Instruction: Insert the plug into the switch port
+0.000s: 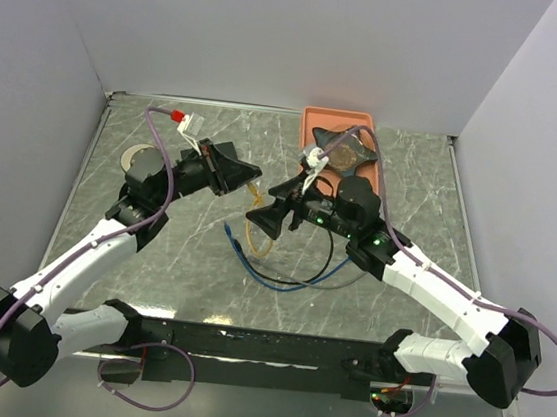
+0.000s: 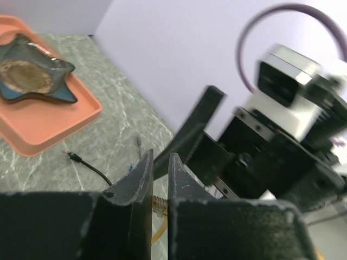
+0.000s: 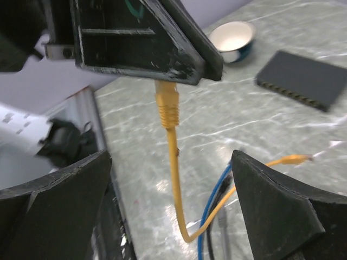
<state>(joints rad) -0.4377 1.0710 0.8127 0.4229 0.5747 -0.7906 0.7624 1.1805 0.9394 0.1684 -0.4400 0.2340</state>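
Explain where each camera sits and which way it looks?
Top external: fixed above, behind the arms, looking down; left pincer and right pincer nearly meet.
Left wrist: on the left arm, past its shut fingers toward the right pincer and orange tray.
Right wrist: on the right arm, between its open fingers toward the yellow plug and black switch.
Shared: both wrist views show the yellow plug in the left pincer.

Cables (image 3: 172, 157) perhaps four; one tray (image 2: 49, 132), one bowl (image 3: 233, 40), one black box (image 3: 303, 78).
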